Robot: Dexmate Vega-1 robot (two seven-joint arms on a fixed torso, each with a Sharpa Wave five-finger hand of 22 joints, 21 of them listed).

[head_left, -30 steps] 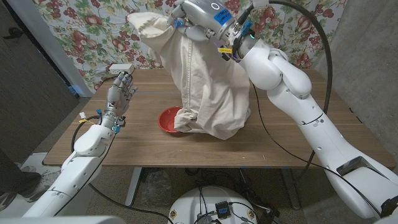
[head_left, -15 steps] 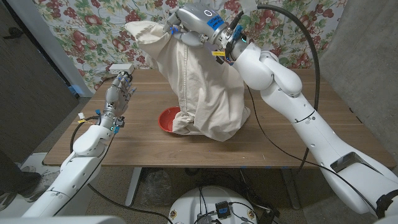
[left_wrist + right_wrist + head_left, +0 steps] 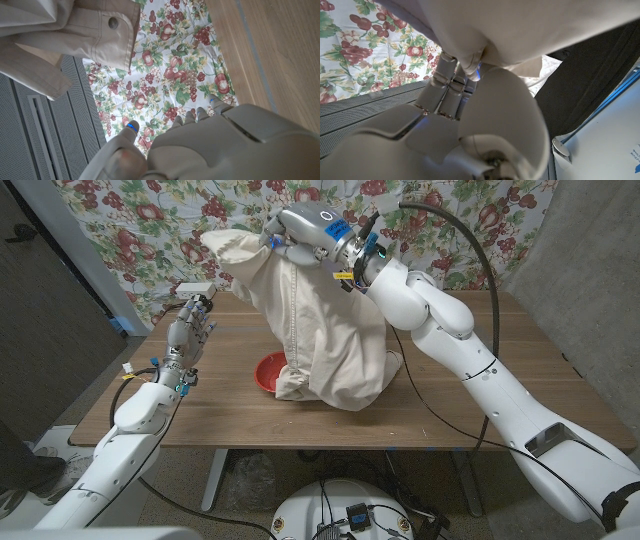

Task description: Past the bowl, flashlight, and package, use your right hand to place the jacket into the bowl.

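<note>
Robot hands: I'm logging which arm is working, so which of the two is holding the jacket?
The right robot hand, raised high over the table, grips the beige jacket by its top. The left robot hand holds nothing.

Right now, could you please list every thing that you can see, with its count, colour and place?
jacket: one, beige, held up above the table, its lower part draped over the bowl's right side
bowl: one, red, near the table's middle, partly covered by the jacket
box: one, white, at the table's far left edge; too small to tell what it is
table: one, brown wood, under everything
curtain: one, floral, behind the table
left hand: one, grey, raised over the table's left part, holds nothing
right hand: one, grey, high above the table, grips the jacket's top
</note>
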